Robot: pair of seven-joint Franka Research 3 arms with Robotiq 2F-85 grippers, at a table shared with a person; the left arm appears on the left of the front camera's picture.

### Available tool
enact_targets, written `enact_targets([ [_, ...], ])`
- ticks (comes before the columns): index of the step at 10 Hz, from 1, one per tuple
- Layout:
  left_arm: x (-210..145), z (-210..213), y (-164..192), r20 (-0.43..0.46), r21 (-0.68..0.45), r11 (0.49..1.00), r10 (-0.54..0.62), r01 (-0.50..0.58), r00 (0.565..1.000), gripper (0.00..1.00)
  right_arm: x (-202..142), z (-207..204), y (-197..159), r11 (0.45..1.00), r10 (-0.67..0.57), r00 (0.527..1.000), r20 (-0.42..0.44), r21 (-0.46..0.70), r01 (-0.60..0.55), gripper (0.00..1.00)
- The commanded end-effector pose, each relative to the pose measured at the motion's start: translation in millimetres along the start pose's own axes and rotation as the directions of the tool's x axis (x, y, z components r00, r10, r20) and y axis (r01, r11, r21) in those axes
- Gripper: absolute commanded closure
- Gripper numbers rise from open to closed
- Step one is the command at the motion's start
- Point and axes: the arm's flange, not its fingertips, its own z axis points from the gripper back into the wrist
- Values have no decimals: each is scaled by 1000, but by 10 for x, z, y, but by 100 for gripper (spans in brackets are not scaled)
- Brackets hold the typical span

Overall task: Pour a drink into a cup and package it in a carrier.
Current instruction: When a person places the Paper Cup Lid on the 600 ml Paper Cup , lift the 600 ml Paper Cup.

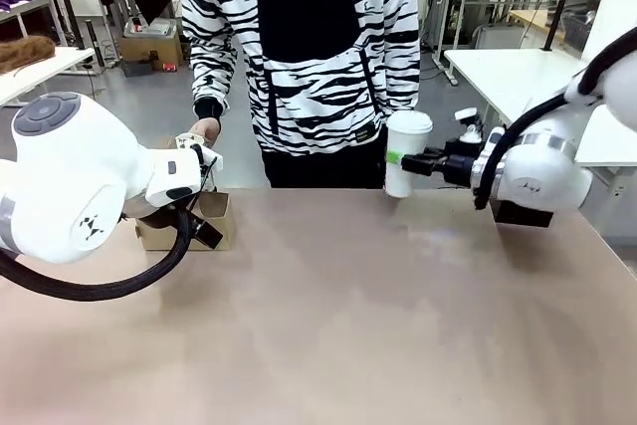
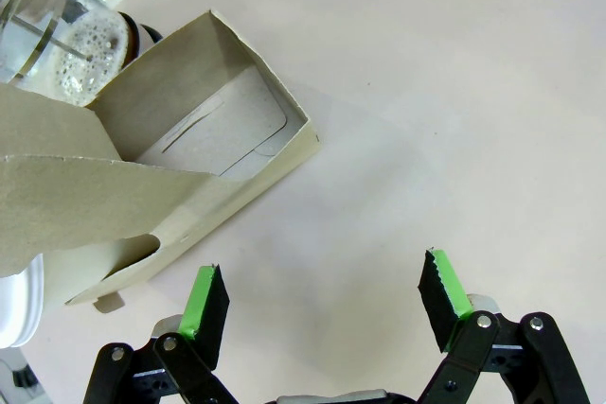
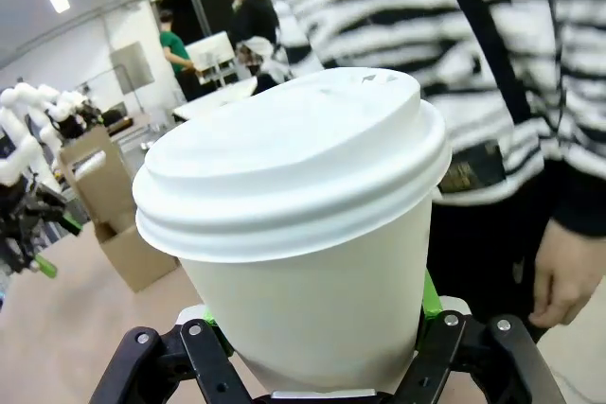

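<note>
My right gripper (image 1: 411,159) is shut on the white lidded cup (image 1: 405,151), holding it upright near the table's far edge in front of the person. The right wrist view has the cup (image 3: 294,215) up close between the green pads (image 3: 431,302). At the far left stands the brown cardboard carrier (image 1: 189,224), its handle tab up. My left gripper (image 2: 324,300) hangs open over bare table just beside the carrier (image 2: 199,153). Behind the carrier a glass jug (image 2: 66,40) holds the frothy brown drink.
The person in a striped top stands at the far edge, one hand (image 1: 206,130) above the carrier, the other (image 3: 568,272) close to the cup. A black box (image 1: 520,214) sits under my right arm. A white rounded object (image 2: 14,302) lies beside the carrier.
</note>
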Motion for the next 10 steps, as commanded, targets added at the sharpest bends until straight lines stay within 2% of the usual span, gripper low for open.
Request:
enact_targets([
  [1,1,4,-7,1,-2,1000,-2,2,1000,0,604,312,246,1000,19,1000,25,17,-19,20],
  [5,1,4,-7,1,-2,1000,-2,2,1000,0,1654,839,940,997,59,997,43,56,-62,20],
  [8,1,4,-7,1,-2,1000,-2,2,1000,0,2072,1162,1404,997,44,998,47,57,-47,20],
  [10,1,4,-7,1,-2,1000,-2,2,1000,0,2148,1188,1525,997,27,999,47,65,-30,20],
])
